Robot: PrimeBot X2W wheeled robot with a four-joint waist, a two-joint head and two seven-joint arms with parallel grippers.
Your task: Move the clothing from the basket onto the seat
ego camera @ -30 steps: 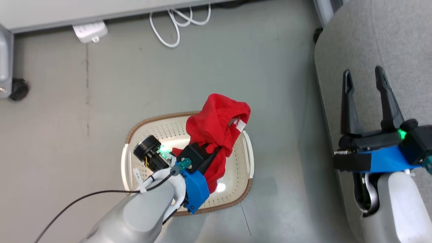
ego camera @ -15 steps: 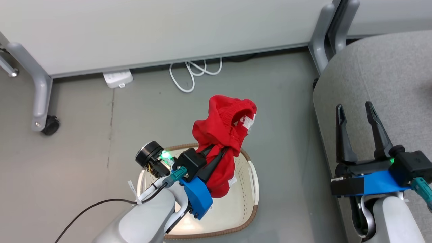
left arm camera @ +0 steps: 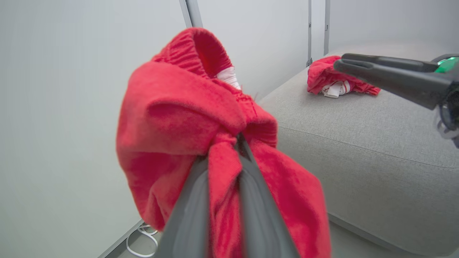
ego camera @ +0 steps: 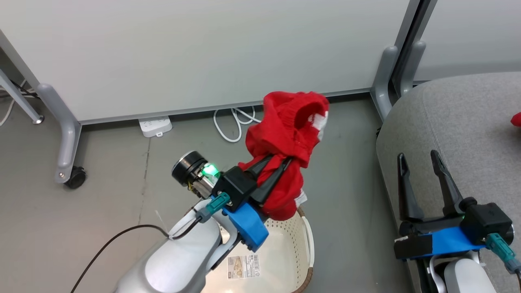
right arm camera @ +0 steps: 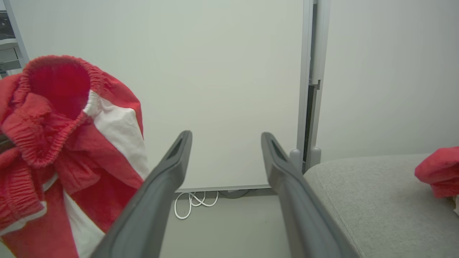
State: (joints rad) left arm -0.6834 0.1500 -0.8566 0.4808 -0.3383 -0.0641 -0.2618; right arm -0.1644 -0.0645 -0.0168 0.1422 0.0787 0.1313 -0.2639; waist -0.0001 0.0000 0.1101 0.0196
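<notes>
Head view crops the basket (ego camera: 310, 244); left jaws pinch red clothing (ego camera: 285, 134), right jaws gape wide.

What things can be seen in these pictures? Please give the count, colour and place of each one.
upholstered fabric seat: one, grey, at the right
oval plastic laundry basket: one, cream-white with a brown rim, on the floor, with a label inside
soft fabric garment with white trim: one, bright red, held in the air by the left gripper
second soft fabric garment: one, red, lying on the seat
coiled cable: one, white, on the floor by the panels
power strip: one, white, on the floor left of the cable
partition panels: two, off-white, at the back
left gripper: one, dark, shut on the garment
right gripper: one, dark, open, over the seat
</notes>
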